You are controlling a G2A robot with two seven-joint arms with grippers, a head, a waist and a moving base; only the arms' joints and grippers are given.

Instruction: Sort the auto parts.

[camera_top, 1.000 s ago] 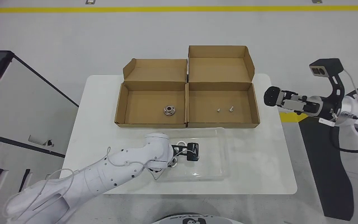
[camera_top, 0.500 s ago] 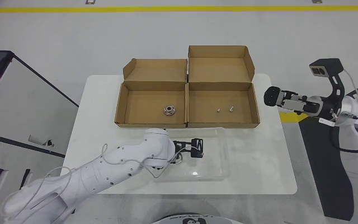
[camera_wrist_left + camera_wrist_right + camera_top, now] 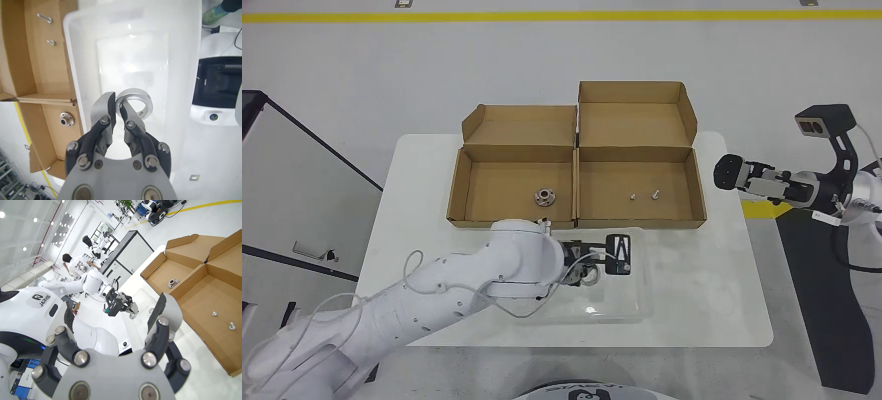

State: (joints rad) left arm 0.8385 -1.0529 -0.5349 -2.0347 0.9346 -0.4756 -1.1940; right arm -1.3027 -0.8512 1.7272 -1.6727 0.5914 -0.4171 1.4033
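Observation:
My left gripper (image 3: 118, 108) is shut on the wall of a silver metal ring (image 3: 135, 105), one finger inside the ring and one outside. It holds the ring over the clear plastic tray (image 3: 70, 47). From above, that gripper (image 3: 589, 270) hangs over the tray (image 3: 627, 300), just in front of the two cardboard boxes. The left box (image 3: 467, 190) holds a flanged metal hub (image 3: 543, 196). Two small bolts (image 3: 635, 196) (image 3: 653, 193) lie in the right box (image 3: 687, 190). My right gripper (image 3: 727, 172) stands open and empty off the table's right edge.
Both boxes sit side by side at the back of the white table (image 3: 712, 290) with their lids folded back. The tray lies in front of them. Bare table lies to the left and right of the tray.
The left arm has swung to the right and slightly toward the boxes, taking its gripper along over the tray. The right arm has not moved.

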